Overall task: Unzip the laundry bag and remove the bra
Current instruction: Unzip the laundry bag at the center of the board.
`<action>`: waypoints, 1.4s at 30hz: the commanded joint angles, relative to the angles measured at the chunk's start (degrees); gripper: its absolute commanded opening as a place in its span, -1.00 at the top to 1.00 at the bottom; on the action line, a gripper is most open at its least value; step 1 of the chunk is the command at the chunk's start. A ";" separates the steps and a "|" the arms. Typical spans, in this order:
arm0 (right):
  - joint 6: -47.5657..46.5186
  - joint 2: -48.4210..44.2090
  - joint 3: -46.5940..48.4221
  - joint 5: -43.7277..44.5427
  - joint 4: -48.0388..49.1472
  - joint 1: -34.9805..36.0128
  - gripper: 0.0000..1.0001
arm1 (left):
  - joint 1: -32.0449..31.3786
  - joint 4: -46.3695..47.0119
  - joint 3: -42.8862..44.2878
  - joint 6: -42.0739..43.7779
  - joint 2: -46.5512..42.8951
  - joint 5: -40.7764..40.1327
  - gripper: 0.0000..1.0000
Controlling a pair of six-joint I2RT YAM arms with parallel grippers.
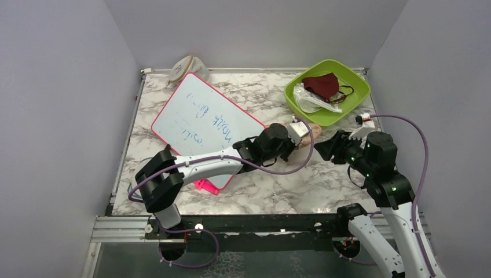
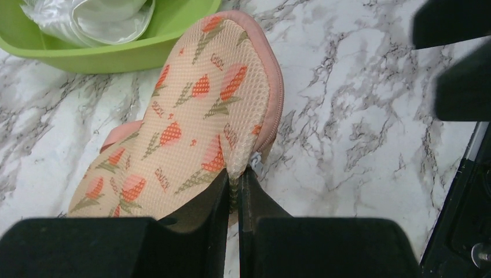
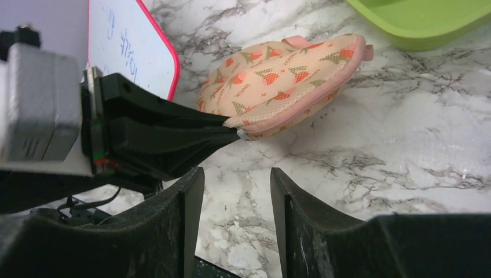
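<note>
Soft, light-looking laundry bag [image 2: 197,116], pinched by the left gripper [image 2: 234,176].
The right gripper [image 3: 236,176] is spread, empty; the zip pull [image 2: 257,167] at the bag's five o'clock should be gripped.

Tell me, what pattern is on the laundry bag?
The laundry bag has orange-red flowers on peach mesh; left wrist view shows it best.

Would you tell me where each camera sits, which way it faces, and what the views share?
Top external: above and behind the bases, looking down at the table; left gripper and right gripper show.
Left wrist: on the left arm, looking down on the bag its shut gripper pinches.
Right wrist: on the right arm, raised, looking down on the bag; its open gripper shows.
Shared: both wrist views show bag and bowl.
</note>
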 commanded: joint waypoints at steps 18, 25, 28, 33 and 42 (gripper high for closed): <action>-70.56 -4.47 -20.33 -23.89 31.92 5.34 -0.13 | 11.25 3.82 1.45 -18.17 1.83 17.63 1.00; -77.88 -7.78 -30.25 -25.94 42.23 5.71 -0.23 | 13.60 5.27 2.01 -23.20 4.80 23.39 1.00; -79.20 -4.40 -30.54 -24.08 45.44 5.83 -0.18 | 13.70 4.93 2.88 -25.02 6.15 25.68 1.00; -83.92 3.24 -28.31 -20.97 45.96 7.00 -0.10 | 13.85 3.39 5.15 -27.66 8.32 29.97 1.00; -85.96 4.52 -32.23 -14.08 51.59 8.52 -0.01 | 14.65 4.06 5.73 -30.76 9.35 33.85 1.00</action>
